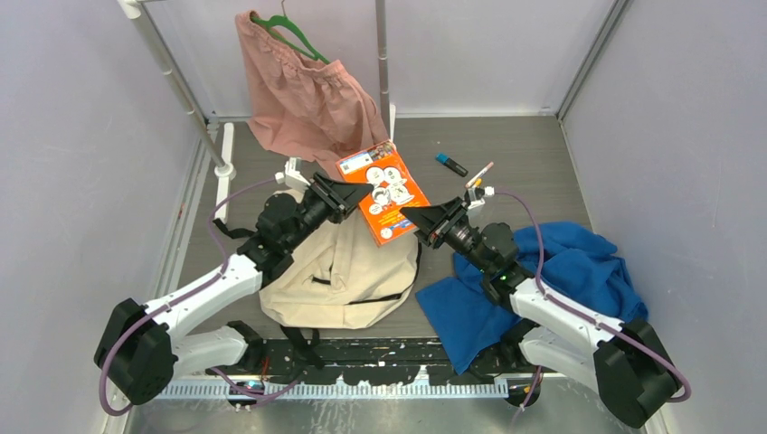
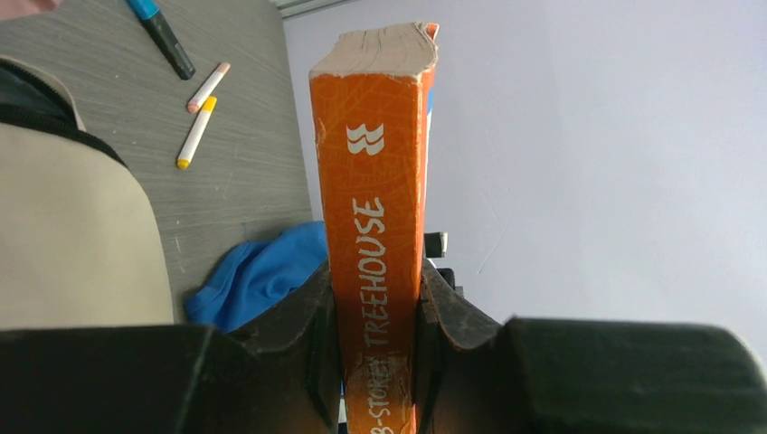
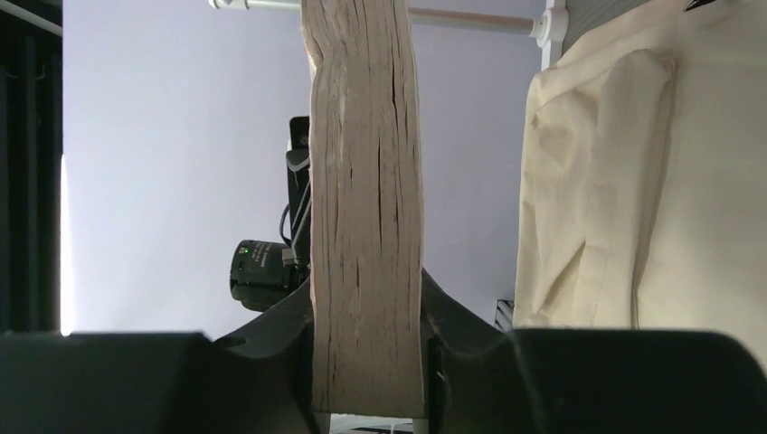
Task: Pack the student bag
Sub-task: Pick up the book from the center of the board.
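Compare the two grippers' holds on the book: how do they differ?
The left gripper clamps the book's orange spine; the right gripper clamps the opposite edge, the bare pages. The left arm reaches in over the bag; the right arm reaches in over the blue cloth. Shared: both are shut on the book, one on each side of it.
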